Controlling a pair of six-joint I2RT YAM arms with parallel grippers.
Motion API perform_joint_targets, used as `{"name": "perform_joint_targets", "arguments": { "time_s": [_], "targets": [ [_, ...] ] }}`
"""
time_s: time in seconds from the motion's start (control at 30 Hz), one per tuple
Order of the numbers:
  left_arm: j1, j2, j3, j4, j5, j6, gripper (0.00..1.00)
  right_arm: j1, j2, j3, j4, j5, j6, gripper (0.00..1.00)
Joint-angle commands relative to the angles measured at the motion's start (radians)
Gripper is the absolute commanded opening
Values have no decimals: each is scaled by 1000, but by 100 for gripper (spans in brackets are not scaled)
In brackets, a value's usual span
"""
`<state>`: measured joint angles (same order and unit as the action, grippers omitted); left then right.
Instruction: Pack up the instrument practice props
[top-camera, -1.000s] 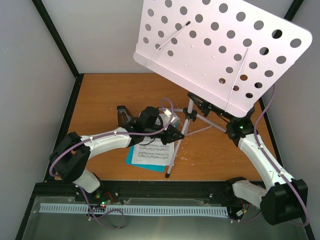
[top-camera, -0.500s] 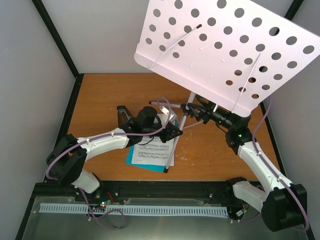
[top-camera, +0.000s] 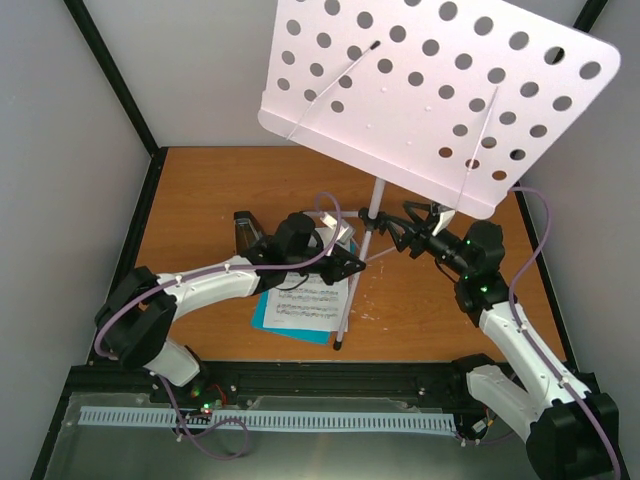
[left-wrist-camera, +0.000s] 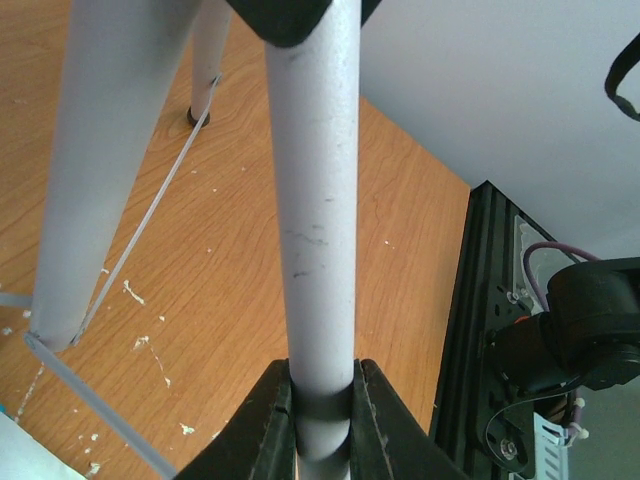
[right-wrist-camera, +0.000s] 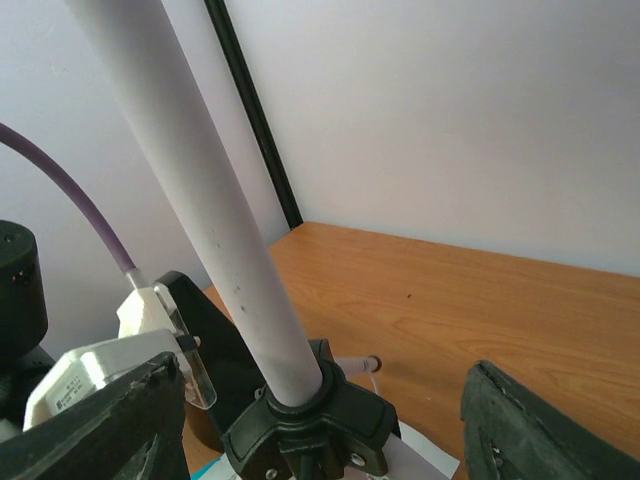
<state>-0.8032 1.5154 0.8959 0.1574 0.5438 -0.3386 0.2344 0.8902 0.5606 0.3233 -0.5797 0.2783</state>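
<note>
Left gripper (left-wrist-camera: 322, 400): both fingers (left-wrist-camera: 268, 428) are pressed against a silver leg tube (left-wrist-camera: 315, 200) of the music stand (top-camera: 372, 215), gripping it firmly. The tube's upper end disappears under a dark fitting at the frame's top edge.

Right gripper (top-camera: 405, 230): the jaws are spread wide and hold nothing. In the right wrist view the upright pole (right-wrist-camera: 200, 190) and its black hub (right-wrist-camera: 305, 425) stand between the two fingers (right-wrist-camera: 110, 420), apart from both.

Hidden or cut off: the white perforated desk (top-camera: 430, 90) fills the upper part of the overhead view and is clipped by the top edge. It covers the pole's upper length. The left arm crosses the top of the sheet music (top-camera: 305, 300). The teal folder (top-camera: 260, 318) shows only as a strip along the sheet's left and lower sides. The black metronome (top-camera: 244, 230) sits just behind the left arm, partly masked by it, and its face cannot be read.

Edges and room: the gripped leg ends in a foot (top-camera: 338, 346) near the front edge of the table (top-camera: 200, 190). Bare wood lies open at the rear left and to the right of the right arm. Black frame rails (top-camera: 110, 70) and pale walls close in on both sides.
</note>
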Motion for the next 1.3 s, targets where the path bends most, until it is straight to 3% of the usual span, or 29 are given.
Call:
{"name": "perform_joint_targets", "arguments": {
  "time_s": [0.0, 0.3, 0.53, 0.7, 0.83, 1.1, 1.27],
  "targets": [
    [4, -11, 97, 187, 26, -52, 0, -1, 14, 49, -20, 25, 15, 74],
    [19, 35, 117, 155, 23, -119, 1, -1, 39, 38, -110, 134, 147, 72],
    [21, 27, 120, 135, 7, -94, 18, -1, 10, -5, -103, 89, 217, 65],
    [21, 27, 123, 138, 8, -85, 9, 0, 9, -18, -66, 16, 188, 59],
    [21, 29, 126, 137, 11, -67, 1, -1, 32, 14, -39, -44, 147, 61],
    [21, 12, 124, 151, 34, -26, 0, -2, 130, 52, 261, -65, 164, 60],
    [21, 8, 128, 167, 89, -40, 0, -2, 228, 128, 408, -171, 170, 60]
  ]
}}
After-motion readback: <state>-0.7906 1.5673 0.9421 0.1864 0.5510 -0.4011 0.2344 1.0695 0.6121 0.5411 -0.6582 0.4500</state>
